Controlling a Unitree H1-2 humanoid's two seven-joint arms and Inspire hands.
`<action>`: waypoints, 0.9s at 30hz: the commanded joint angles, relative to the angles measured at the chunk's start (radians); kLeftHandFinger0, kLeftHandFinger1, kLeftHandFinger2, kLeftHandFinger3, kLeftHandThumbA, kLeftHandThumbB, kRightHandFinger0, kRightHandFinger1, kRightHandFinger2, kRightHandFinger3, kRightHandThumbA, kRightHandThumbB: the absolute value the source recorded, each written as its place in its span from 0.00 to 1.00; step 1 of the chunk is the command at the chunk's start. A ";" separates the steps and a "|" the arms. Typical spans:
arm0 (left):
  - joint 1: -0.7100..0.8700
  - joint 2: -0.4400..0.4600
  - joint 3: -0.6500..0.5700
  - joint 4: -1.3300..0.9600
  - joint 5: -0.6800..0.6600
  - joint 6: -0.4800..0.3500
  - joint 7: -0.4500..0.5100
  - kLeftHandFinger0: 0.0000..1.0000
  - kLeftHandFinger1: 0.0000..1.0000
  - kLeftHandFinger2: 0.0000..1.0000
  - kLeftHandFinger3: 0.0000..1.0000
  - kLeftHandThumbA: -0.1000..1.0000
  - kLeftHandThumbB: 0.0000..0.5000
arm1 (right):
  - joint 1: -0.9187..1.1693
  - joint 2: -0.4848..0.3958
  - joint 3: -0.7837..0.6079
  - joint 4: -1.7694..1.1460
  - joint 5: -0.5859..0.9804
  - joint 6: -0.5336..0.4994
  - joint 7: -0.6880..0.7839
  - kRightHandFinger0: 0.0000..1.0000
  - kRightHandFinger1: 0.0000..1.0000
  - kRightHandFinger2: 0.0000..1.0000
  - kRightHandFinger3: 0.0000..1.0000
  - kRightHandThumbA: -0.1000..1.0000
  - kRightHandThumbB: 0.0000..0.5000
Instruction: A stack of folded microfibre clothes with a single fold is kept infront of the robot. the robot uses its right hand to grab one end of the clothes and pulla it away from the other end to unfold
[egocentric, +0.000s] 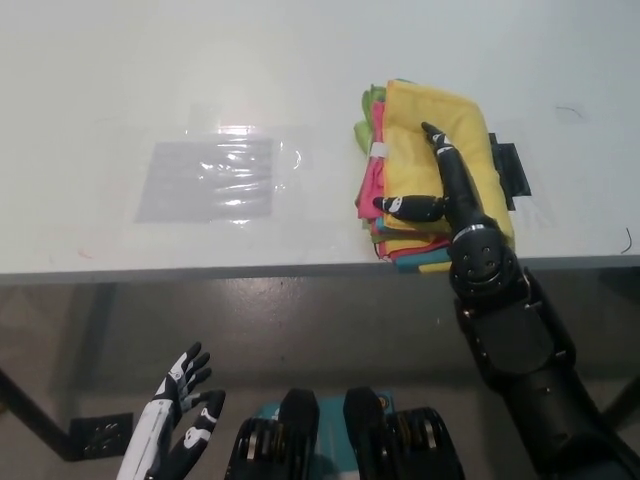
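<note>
Currently the black right hand (440, 185) lies flat on top of the stack of folded cloths (425, 175), fingers spread apart and gripping nothing, one finger stretched along the yellow top cloth (420, 125) and another pointing sideways toward the stack's left edge. That stack sits near the front edge of the white tabletop (150, 70). Below the tabletop at lower left, the white left hand (180, 410) hangs with fingers splayed, empty.
</note>
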 joint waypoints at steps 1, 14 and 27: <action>-0.009 0.007 -0.005 -0.023 0.007 -0.032 -0.003 0.99 1.00 1.00 1.00 0.78 0.36 | -0.014 0.011 0.014 0.086 0.006 0.022 -0.020 1.00 1.00 1.00 1.00 1.00 0.88; -0.011 0.007 -0.006 -0.017 0.025 -0.037 0.004 0.93 1.00 1.00 1.00 0.80 0.38 | -0.023 -0.007 -0.026 0.289 0.004 -0.153 -0.286 0.06 0.40 0.72 0.54 0.00 0.47; -0.030 0.002 -0.003 -0.015 0.014 -0.032 0.003 0.89 0.97 1.00 1.00 0.79 0.39 | -0.040 -0.034 -0.104 0.325 0.068 -0.255 -0.313 0.00 0.39 0.79 0.72 0.00 0.38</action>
